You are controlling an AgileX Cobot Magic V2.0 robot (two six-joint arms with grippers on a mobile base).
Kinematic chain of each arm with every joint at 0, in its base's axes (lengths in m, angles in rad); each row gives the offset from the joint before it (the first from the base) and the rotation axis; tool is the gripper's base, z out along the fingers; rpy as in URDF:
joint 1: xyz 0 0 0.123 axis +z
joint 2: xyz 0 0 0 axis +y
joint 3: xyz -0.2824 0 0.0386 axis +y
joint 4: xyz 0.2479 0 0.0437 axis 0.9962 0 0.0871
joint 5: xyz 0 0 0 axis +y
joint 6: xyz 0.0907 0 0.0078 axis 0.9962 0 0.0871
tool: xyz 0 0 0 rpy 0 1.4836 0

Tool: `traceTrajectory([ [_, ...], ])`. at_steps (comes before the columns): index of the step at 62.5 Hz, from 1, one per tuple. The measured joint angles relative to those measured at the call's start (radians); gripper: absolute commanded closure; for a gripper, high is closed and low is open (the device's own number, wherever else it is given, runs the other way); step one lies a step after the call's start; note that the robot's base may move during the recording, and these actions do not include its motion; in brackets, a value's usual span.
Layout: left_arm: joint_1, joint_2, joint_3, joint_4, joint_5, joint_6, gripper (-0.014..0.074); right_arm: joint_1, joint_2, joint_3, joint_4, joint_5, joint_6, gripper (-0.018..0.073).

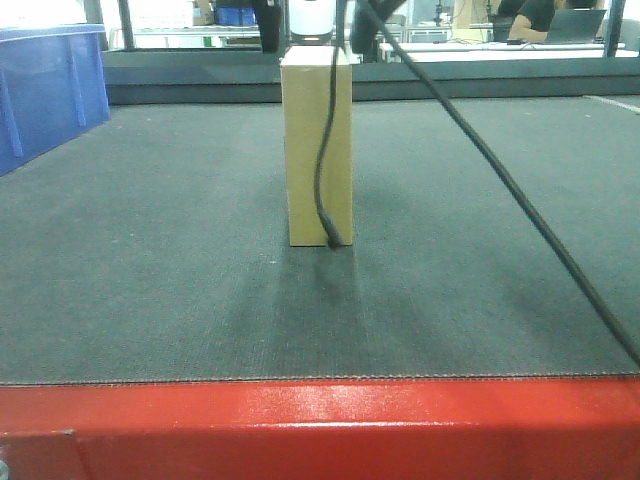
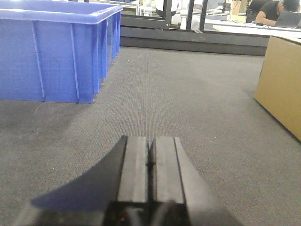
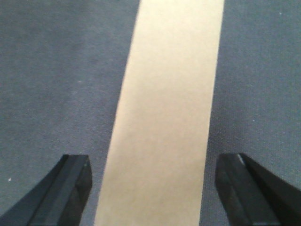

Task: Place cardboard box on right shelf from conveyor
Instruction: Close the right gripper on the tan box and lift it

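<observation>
The right hand is spread wide over the box, a finger on each side, not touching it. The box stands upright on the conveyor. The left hand is clenched empty, with a blue bin ahead-left of it.

Your left gripper sits level, fingers pressed together — your right gripper points downward, fingers spread wide.

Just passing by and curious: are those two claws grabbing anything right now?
Left gripper: closed, holding nothing.
Right gripper: open, straddling the cardboard box, not gripping it.
</observation>
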Motion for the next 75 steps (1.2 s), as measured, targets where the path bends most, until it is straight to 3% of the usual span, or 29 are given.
traceTrajectory([
  [35,0.000,0.000,0.000,0.000,0.000,0.000,0.0715,-0.012,0.081,-0.004,-0.022,-0.035,0.008,-0.0068],
  [41,0.000,0.000,0.000,0.000,0.000,0.000,0.0715,-0.012,0.098,-0.004,-0.018,-0.037,0.008,0.0006],
  [53,0.000,0.000,0.000,0.000,0.000,0.000,0.0715,-0.012,0.100,-0.007,-0.012,-0.039,0.008,0.0290],
  [63,0.000,0.000,0.000,0.000,0.000,0.000,0.0715,-0.019,0.091,-0.007,0.002,-0.029,-0.008,0.0288],
  [75,0.000,0.000,0.000,0.000,0.000,0.000,0.0715,-0.055,0.021,-0.007,0.057,0.017,-0.170,0.0288],
])
